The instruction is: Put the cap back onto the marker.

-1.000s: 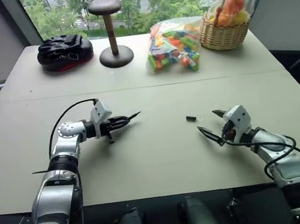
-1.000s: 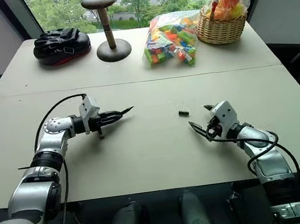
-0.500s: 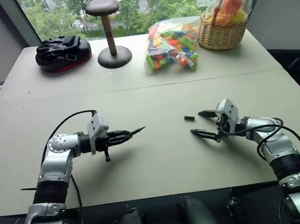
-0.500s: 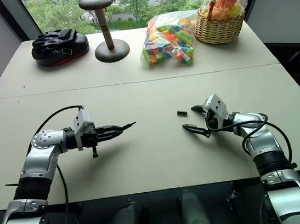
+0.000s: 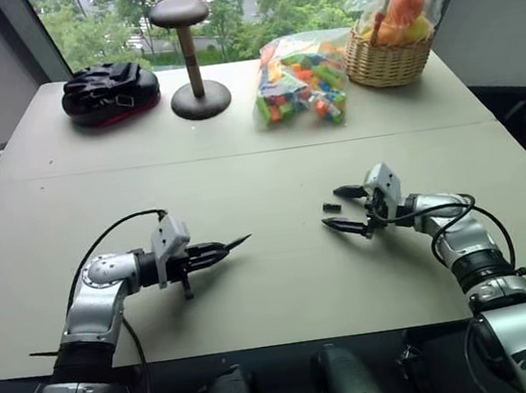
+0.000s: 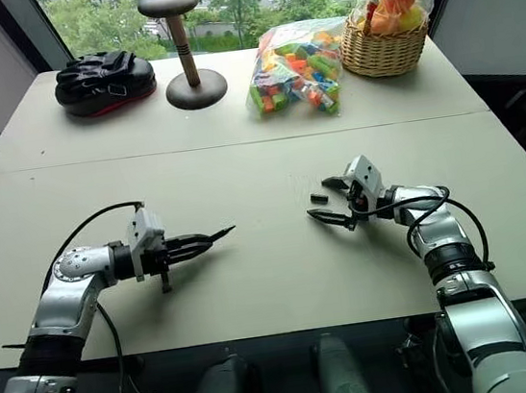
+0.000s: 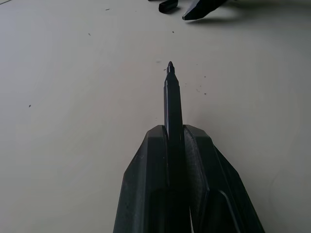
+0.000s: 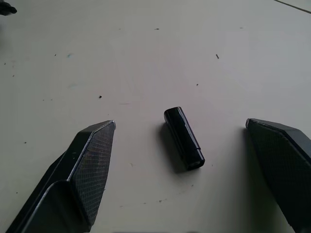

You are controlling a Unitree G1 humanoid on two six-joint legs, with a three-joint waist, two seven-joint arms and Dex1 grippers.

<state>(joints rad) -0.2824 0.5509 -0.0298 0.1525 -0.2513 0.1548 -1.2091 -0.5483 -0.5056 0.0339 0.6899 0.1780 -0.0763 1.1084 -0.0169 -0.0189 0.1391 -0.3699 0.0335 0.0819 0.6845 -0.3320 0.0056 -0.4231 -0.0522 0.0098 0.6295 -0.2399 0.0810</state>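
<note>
Holding the marker (image 7: 172,104) in my left gripper (image 5: 214,252), fingers clamped flat on its barrel, bare tip sticking out past them toward the middle of the table (image 5: 261,177). My right gripper (image 5: 340,209) stands wide, one finger either side of the cap (image 8: 183,138) and touching nothing yet

Cap: lies flat on the table between my right fingers (image 8: 90,160), skewed across the gap, not square to the pads. The two grippers are well apart

Handling, as I judge it: the cap is a short, stiff, glossy cylinder, very light. It will likely roll or skate if one finger reaches it first. Best taken across its round sides near the closed end, with the open mouth left clear. I cannot tell for certain which end is open; the nearer end looks flatter

The marker is rigid and slim, so it may pivot in my grip when the cap is pushed on

Far side of the table: wooden stand (image 5: 190,56), bag of coloured blocks (image 5: 301,80), basket (image 5: 390,59), black glove (image 5: 110,86)
</note>
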